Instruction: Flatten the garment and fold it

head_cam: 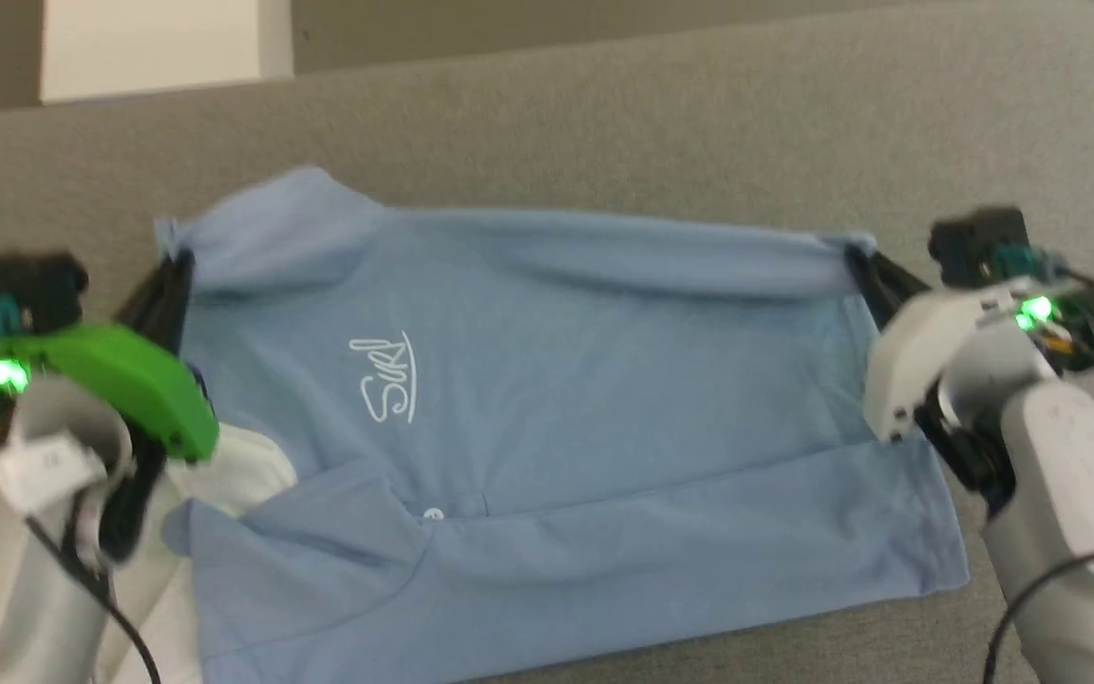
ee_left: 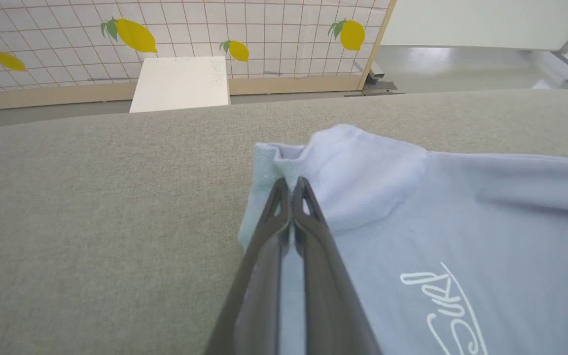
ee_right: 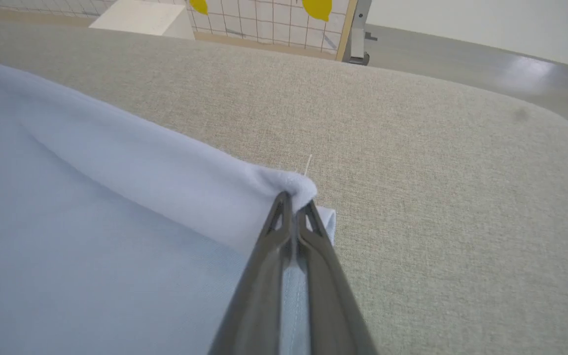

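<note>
Left gripper (head_cam: 170, 266) is clamped shut on the garment (head_cam: 556, 399) at its far left corner, with sleeve cloth bunched just past the tips. The logo (head_cam: 386, 380) sits just right of its fingers and the white collar (head_cam: 253, 470) back near its arm. The garment spreads rightward over the grey padded surface (head_cam: 604, 123). Right gripper (head_cam: 858, 258) is pinched shut on the far right corner. The far edge is strung between both and rolled. Step looks like flatten or first fold. Next move: shift both grippers together with even tension.
</note>
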Robot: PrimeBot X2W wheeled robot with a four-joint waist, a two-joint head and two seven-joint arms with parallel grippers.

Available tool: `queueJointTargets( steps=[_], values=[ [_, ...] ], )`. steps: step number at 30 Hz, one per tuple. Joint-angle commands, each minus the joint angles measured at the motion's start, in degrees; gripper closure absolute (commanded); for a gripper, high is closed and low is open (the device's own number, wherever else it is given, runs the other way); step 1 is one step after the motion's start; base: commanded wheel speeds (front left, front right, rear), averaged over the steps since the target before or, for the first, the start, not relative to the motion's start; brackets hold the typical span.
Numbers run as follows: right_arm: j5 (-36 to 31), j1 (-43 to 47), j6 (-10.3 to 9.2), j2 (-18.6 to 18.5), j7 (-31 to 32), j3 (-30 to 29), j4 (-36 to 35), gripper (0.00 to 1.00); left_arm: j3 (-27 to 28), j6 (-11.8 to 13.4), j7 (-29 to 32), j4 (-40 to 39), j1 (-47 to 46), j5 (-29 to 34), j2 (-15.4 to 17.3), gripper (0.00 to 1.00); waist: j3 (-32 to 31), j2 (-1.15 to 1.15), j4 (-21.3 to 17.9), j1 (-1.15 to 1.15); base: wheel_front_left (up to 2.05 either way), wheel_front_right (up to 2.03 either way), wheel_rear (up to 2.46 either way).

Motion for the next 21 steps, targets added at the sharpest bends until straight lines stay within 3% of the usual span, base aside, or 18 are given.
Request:
queueJointTargets(
  steps=[1,5,11,15,21],
  values=[
    [0.9,2.1,-0.1,-0.4,-1.5,-0.5,-0.6,1.0,0.6,0.5,-0.8,-1.6,3.6,-1.0,-0.3,1.0,-8.0,0.0,3.0,0.0,0.0,0.0,0.0],
    [2.2,7.5,-0.1,-1.3,-2.4,-1.5,-1.3,1.0,2.2,2.5,-2.1,-6.1,13.5,-3.8,-1.0,1.0,-10.6,0.0,3.9,0.0,0.0,0.0,0.0],
    [3.1,12.3,-0.1,-3.1,1.4,-1.6,-2.3,1.0,3.2,5.6,-2.0,-10.1,26.5,-7.2,-2.4,1.0,-12.1,0.0,4.7,0.0,0.0,0.0,0.0],
    [3.3,14.2,-0.1,-4.6,6.3,-0.5,-2.1,1.0,2.6,5.7,-2.0,-10.9,31.6,-9.6,-4.2,1.0,-12.0,0.0,5.5,0.0,0.0,0.0,0.0],
    [3.4,14.9,-0.1,-5.7,11.7,1.2,0.7,1.0,-0.6,4.3,-0.6,-7.6,32.2,-9.8,-5.4,1.0,-10.6,0.0,6.9,0.0,0.0,0.0,0.0]
  ],
)
